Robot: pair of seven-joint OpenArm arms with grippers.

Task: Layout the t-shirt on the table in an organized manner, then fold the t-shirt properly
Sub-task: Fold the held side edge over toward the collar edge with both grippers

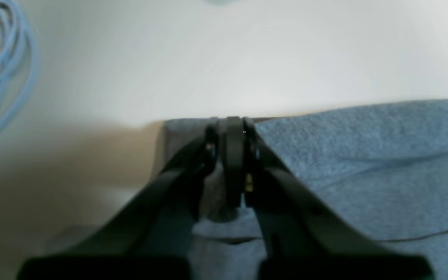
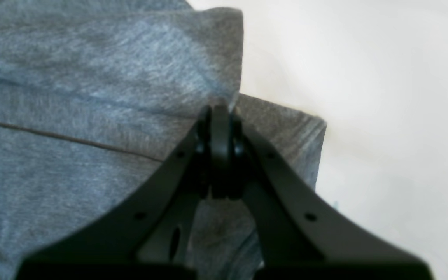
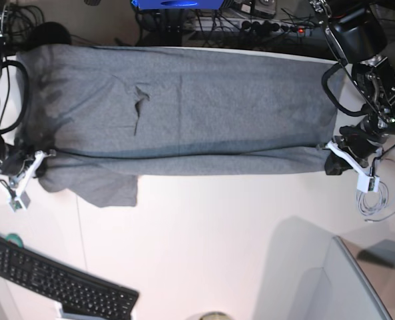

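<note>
Near the front edge of the t-shirt [image 3: 184, 100], the right gripper [image 3: 37, 160] and the left gripper [image 3: 330, 160] each pinch one end, jaws closed on cloth. The heather-grey shirt lies stretched between them, its long axis running arm to arm across the white table [image 3: 204, 233]. A sleeve, it seems, hangs out beside the right gripper.

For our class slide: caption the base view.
Both grippers, left and right, pinch the grey t-shirt across the white table.
</note>
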